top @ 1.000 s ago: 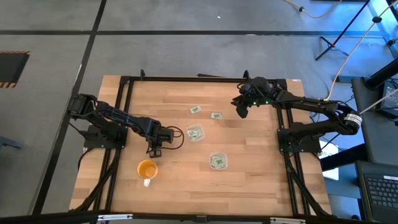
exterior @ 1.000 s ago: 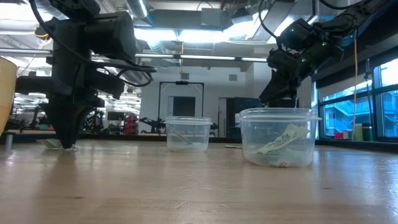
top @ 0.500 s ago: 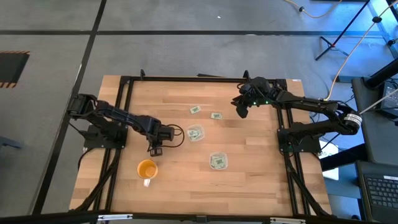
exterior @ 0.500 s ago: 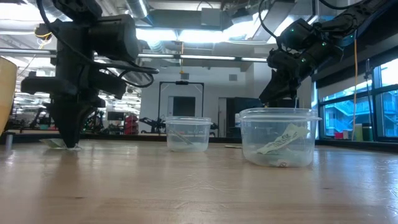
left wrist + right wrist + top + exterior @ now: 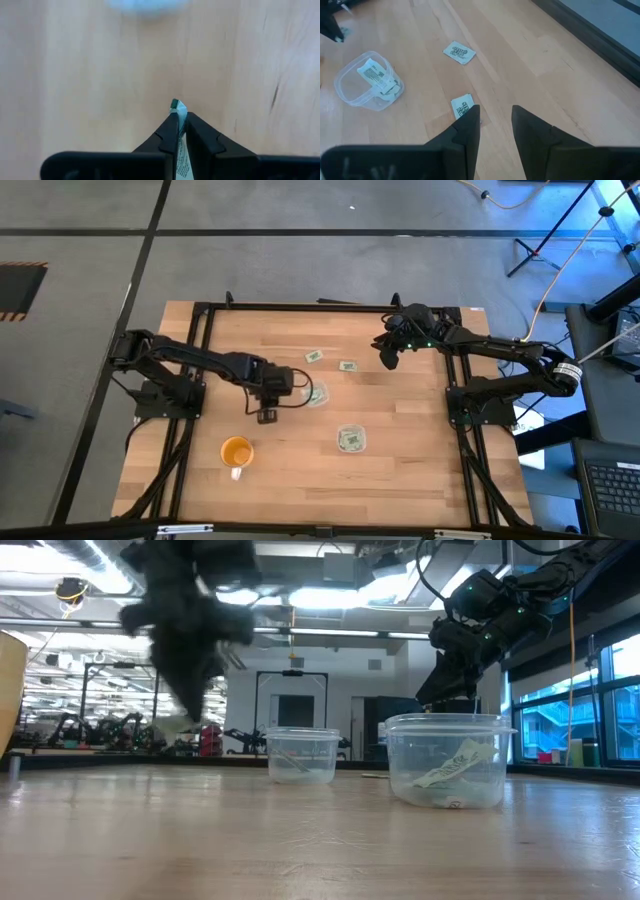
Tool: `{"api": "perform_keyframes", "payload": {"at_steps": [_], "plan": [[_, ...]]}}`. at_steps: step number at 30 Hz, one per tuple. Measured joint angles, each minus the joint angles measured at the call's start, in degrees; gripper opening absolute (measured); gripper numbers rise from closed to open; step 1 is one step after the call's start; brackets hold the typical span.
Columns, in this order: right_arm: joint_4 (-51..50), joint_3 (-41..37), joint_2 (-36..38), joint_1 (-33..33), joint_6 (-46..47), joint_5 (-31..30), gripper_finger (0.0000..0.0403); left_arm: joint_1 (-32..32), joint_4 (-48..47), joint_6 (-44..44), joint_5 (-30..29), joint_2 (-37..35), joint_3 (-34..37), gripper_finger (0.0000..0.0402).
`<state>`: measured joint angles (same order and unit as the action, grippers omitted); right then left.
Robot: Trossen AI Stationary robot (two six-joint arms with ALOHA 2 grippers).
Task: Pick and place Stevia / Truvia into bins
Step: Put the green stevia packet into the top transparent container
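One packet [image 5: 180, 131] shows mostly hidden between the left gripper's [image 5: 179, 116] clenched fingers; the right gripper [image 5: 495, 117] hangs released.

The pale wooden surface [image 5: 400, 480] sits in a black metal frame on a grey floor [image 5: 300, 265] crossed by dark seams. Beyond its far edge the room is a workshop hall: bright ceiling lights [image 5: 300, 595], exposed ducts, a dark door [image 5: 295, 710] in a white wall, large windows [image 5: 590, 700] at right.
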<state>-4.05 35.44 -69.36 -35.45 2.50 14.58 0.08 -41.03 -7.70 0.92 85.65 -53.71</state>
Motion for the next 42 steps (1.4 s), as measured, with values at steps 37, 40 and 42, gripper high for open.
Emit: {"api": "perform_keyframes", "payload": {"at_steps": [37,40,42], "plan": [[0.79,0.00,-0.02,0.00,0.00,0.01,0.0116,3.85,27.57,19.46,-3.99,13.18,-4.35,0.0032],[0.83,0.00,-0.02,-0.02,0.00,0.01,0.0116,3.85,28.14,19.52,-4.39,13.09,-4.35,0.0050],[0.86,0.00,-0.02,0.00,0.00,0.01,0.0117,3.85,28.30,19.52,-4.38,12.79,-4.35,0.0063]]}}
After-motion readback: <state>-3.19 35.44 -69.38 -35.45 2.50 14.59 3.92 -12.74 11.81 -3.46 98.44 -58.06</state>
